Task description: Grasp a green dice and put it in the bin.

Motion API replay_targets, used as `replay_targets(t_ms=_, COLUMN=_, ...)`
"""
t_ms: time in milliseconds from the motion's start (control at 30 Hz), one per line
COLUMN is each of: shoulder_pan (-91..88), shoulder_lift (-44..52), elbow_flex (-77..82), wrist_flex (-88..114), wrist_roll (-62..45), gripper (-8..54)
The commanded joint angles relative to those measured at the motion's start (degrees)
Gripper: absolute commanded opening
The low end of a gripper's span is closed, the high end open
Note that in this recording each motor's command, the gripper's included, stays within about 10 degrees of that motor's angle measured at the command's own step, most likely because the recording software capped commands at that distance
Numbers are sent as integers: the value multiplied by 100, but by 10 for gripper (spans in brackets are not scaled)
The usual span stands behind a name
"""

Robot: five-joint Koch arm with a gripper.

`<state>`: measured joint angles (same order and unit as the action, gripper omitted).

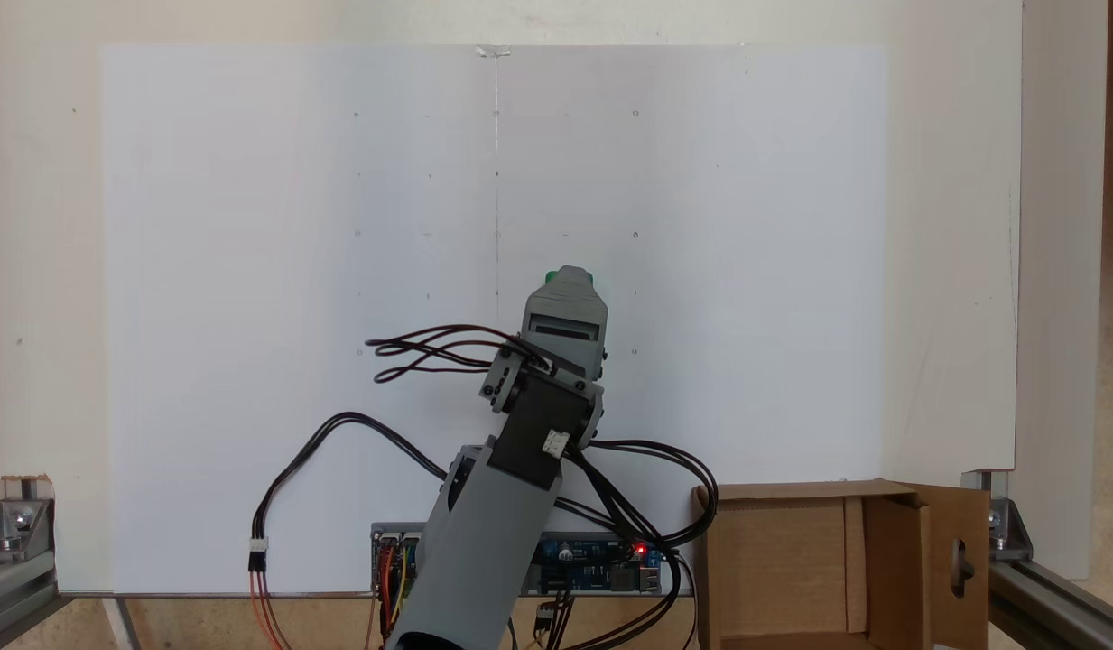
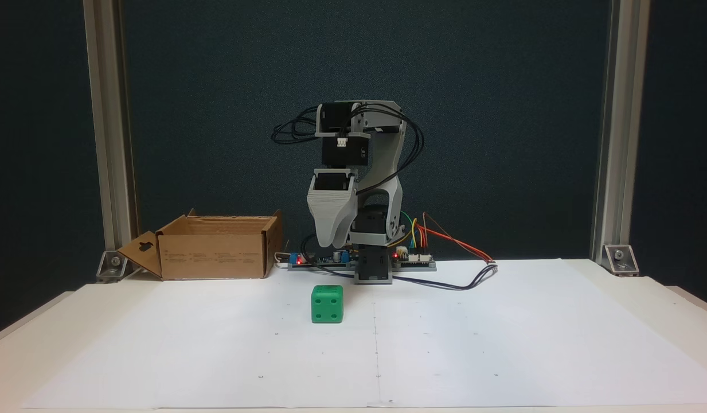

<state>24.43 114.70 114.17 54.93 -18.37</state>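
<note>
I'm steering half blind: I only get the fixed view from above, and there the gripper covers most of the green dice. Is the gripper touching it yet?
Observer: No. In a fixed view the gripper hangs above the green dice, with a clear gap between them.
Operator: Is the dice sitting flat?
Observer: Yes, it rests flat on the white paper, not tilted.
Operator: Are the jaws open?
Observer: I cannot tell. One jaw hides the other from both cameras.
</note>
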Motion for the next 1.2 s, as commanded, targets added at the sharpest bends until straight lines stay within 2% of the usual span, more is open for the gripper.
replay_targets(t_ms=0, shoulder_pan=88, shoulder_lift=-79, elbow_flex=-404, wrist_flex=70, wrist_roll=-677, gripper=472)
replay_targets(t_ms=567, shoulder_pan=-255, shoulder_lift=-123, elbow_flex=-694, wrist_flex=141, wrist_roll=-659, gripper=461)
replay_targets(t_ms=933, shoulder_pan=-35, shoulder_lift=-1318, elbow_flex=-1028, wrist_flex=70, wrist_roll=-668, gripper=461)
replay_targets(t_ms=1167, shoulder_pan=97, shoulder_lift=-1635, elbow_flex=-1310, wrist_flex=114, wrist_roll=-677, gripper=462)
